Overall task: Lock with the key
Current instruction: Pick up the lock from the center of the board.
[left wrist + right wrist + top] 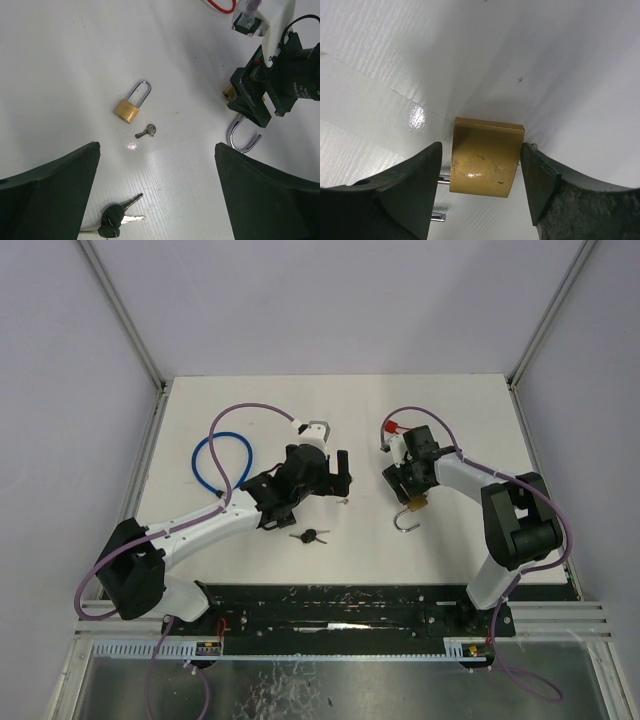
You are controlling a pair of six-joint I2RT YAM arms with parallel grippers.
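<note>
1. Shows the left tool [156,147] spread wide and holding nothing, poised above the worktop [450,410].
2. Shows the right tool [480,147] set about the brass body of the large padlock [485,167], with one finger touching its edge and a sliver of gap at the other. Cannot tell whether the pinch is firm.
3. Shows the open shackle [244,137] jutting out below the right tool, apparently resting on the worktop.
4. Places the key bunch [117,220] flat on the worktop, close under the left tool, between its fingers and nearer one of them.
5. Places a small padlock [131,106], shackle shut, ahead of the left tool, with a small loose key [146,131] just beside it but not touching.
6. Progress, as a judgement: early. No key lifted, one already in the large padlock's keyway, and the large shackle not yet closed. Left to do: press the shackle home and turn. Cannot tell which key fits which lock.
7. Room for moving: open worktop between the two tools and ahead of the left one, so a descent onto the key bunch looks unobstructed. Both tools well apart from the worktop's edges and the walls. Blue cable loop [197,465] behind the left tool and red cord [222,6] beyond the right tool, both off the likely path.
</note>
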